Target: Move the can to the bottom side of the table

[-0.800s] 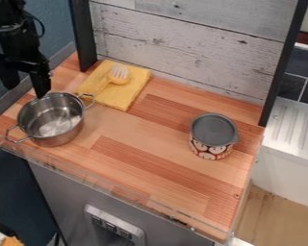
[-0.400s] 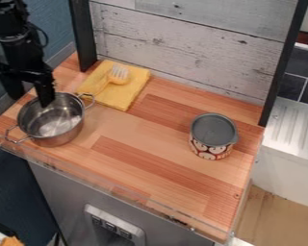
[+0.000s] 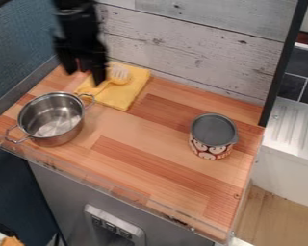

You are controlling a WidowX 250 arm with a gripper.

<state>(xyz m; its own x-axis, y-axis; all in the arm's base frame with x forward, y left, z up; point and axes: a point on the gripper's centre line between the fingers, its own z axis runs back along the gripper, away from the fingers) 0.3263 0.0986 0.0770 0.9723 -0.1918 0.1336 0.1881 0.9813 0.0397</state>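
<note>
A: ok so the short round can with the grey top and red-and-white patterned side (image 3: 211, 139) is upright on the right part of the striped wooden bench (image 3: 134, 137). The black two-finger claw (image 3: 84, 72) is over by the back left, near the folded yellow cloth (image 3: 129, 91), fingers spread apart with nothing between them. How would you grab the can?

B: Round the body, just below the grey rim, one finger each side. Looks like stiff tin to me, so I'd expect it to take a decent squeeze without caving in. Probably fairly light too, unless it's full.

A: Why not just pinch the top?

B: Can't really make out from here if that grey bit is a tight lid or a loose one, so I wouldn't trust it lol. Lift by a loose lid and the can stays put.

A: And the side's smooth, so slippery?

B: Bit, yeah. It's a curved wall, so an off-centre grip could make it roll out of the fingers or tip. It's chunky as well, so I'd line up square over the middle first, then carry it to the front edge and set it down flat.
</note>
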